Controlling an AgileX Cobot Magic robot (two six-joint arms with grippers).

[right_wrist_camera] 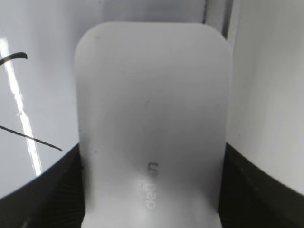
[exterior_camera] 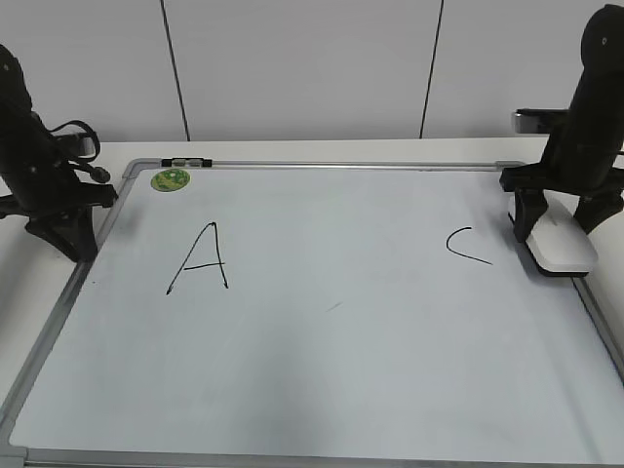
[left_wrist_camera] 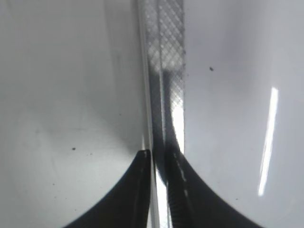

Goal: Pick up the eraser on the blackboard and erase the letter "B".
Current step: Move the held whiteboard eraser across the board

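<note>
The blackboard (exterior_camera: 341, 380) lies flat on the table. It bears a black "A" (exterior_camera: 200, 259) at the left and a black "C" (exterior_camera: 466, 246) at the right. No letter "B" shows; between them I see only a faint short smudge (exterior_camera: 333, 306). The white eraser (exterior_camera: 563, 244) is held just above the board's right edge. My right gripper (exterior_camera: 558, 226) is shut on the eraser (right_wrist_camera: 152, 104), jaws (right_wrist_camera: 152, 152) against both its sides. Strokes of the "C" (right_wrist_camera: 33, 137) show beside it. My left gripper (exterior_camera: 76, 242) is shut on the board's left frame (left_wrist_camera: 164, 47), its jaws (left_wrist_camera: 159, 154) straddling the rail.
A round green sticker (exterior_camera: 170, 179) sits at the board's far left corner. A dark clip (exterior_camera: 185, 162) sits on the far frame. A white wall stands behind the table.
</note>
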